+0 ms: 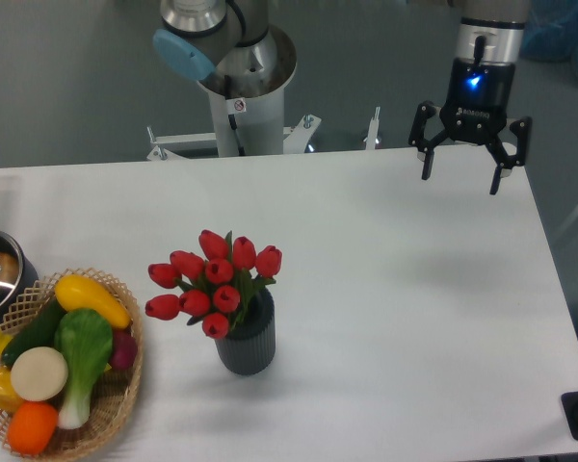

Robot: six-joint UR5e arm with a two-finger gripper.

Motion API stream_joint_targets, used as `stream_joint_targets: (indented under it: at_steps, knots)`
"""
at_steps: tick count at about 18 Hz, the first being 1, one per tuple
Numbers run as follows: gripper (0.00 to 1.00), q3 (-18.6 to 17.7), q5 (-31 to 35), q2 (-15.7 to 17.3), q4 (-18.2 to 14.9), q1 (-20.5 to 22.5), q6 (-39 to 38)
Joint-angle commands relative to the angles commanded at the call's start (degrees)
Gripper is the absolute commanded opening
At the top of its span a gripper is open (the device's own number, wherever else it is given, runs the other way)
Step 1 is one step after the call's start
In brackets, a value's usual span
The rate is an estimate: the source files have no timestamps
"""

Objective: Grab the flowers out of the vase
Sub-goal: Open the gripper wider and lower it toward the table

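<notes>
Approach step: my end effector (465, 173) hangs open, empty, far right. Next I need it over the red tulip bunch (213, 280) in the ribbed dark grey vase (247, 342).

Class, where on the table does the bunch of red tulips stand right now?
The bunch of red tulips stands in the ribbed dark grey vase, left of centre on the white table, just right of the wicker vegetable basket.

A bunch of red tulip buds with green leaves (212, 283) is held upright in a small, dark grey, ribbed cylindrical vase (247, 344).
</notes>
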Motion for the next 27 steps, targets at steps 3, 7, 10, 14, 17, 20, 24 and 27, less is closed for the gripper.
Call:
stream_joint_targets:
  at_steps: [3, 7, 10, 14, 17, 20, 24, 27]
  knots:
    - [1.0, 0.0, 0.0, -0.09, 1.59, 0.09, -0.52]
    - [1.0, 0.35, -0.09, 0.0, 1.77, 0.0, -2.46]
    - [1.0, 0.26, -1.13, -0.09, 1.86, -0.35, -2.37]
    - [1.0, 0.0, -5.0, -1.23, 1.86, -0.53, -2.46]
    - [1.0, -0.26, -6.24, -2.29, 2.91, -0.88, -2.11]
    - [1.0, -1.14, -6.24, -2.2, 3.79, -0.88, -1.58]
    - [1.0, -1.14, -10.09, -2.2, 3.97, -1.75, 2.72]
    - [1.0, -1.75, -12.64, -2.2, 3.88, -2.2, 2.29]
